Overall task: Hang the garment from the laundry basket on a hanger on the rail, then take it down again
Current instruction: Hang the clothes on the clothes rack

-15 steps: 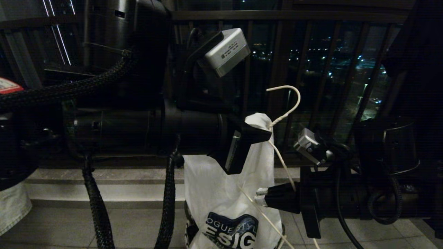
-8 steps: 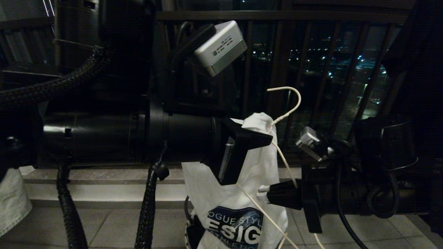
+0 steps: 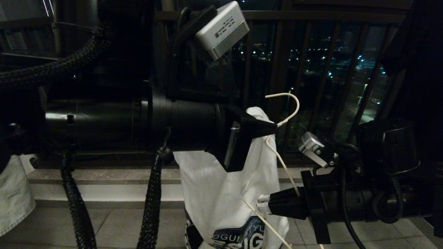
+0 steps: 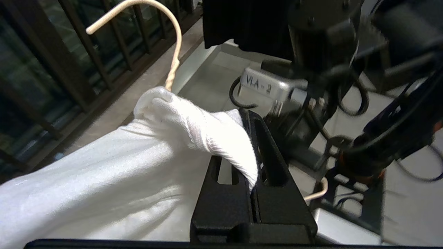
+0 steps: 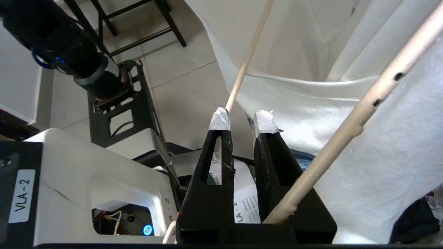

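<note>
The garment (image 3: 214,193), a white T-shirt with a dark blue print, hangs in mid-air in front of me. My left gripper (image 3: 271,127) is shut on its ribbed collar (image 4: 207,131), right beside the twisted neck of the hanger (image 3: 292,103). The hanger's hook points up and rests on nothing. Lower down, my right gripper (image 3: 262,203) is level, its taped fingertips (image 5: 264,121) a narrow gap apart with nothing between them. One hanger arm (image 5: 346,135) is held between its fingers, near their base. The rail is out of view, and I cannot make out the laundry basket.
The dark balcony railing (image 3: 346,15) runs across the back above a stone step (image 3: 104,186). Pale denim cloth (image 3: 14,197) hangs at the far left and a black garment (image 3: 415,52) at the far right. My own base (image 5: 86,180) sits below the right gripper.
The left gripper has lifted the collar a little. The hanger's hook has sunk slightly, and the right gripper has kept its height. Both grips are unchanged.
</note>
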Tool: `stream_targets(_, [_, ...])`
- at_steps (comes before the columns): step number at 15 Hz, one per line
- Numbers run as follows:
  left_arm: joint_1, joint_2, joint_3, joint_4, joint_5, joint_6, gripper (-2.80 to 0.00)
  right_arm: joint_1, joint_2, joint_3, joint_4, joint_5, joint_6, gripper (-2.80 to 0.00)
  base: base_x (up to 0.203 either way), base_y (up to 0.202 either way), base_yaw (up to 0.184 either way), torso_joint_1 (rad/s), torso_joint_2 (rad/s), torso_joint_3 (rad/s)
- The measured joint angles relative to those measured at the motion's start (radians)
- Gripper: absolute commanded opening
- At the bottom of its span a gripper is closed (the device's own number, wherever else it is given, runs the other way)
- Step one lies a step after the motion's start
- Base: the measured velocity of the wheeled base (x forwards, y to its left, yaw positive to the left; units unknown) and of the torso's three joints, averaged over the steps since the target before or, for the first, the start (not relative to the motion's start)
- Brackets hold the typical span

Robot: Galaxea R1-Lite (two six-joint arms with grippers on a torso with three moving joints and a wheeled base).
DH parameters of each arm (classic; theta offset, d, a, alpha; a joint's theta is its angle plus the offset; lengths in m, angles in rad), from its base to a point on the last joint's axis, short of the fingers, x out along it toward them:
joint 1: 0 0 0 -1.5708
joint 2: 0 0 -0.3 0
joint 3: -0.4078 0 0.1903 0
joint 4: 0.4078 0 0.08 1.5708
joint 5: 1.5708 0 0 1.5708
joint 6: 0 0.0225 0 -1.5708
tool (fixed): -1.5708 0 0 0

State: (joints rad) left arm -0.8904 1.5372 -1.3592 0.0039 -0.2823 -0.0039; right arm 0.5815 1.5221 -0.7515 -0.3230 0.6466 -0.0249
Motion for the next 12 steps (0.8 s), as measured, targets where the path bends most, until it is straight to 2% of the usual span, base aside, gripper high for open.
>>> stream_targets(3, [-0.006,0.051,-0.080,-0.002,0.009,-0.085,-2.80,0.001,-0.006,0.000,0.000,0.000,-0.001,-2.80,0.000,0.000,0.000,0.000,0.00,0.000])
stream_targets(7, [-0.006,0.121,-0.134,-0.003,0.063,-0.085,-2.80,-0.002,-0.027,0.001,0.000,-0.004,-0.005,-2.80,0.000,0.000,0.000,0.000,0.00,0.000])
stream_targets(12, [-0.028,0.153,-0.159,-0.001,0.067,-0.081,-2.80,-0.007,-0.038,0.013,-0.067,-0.006,-0.004,-2.80,0.000,0.000,0.000,0.000,0.00,0.000])
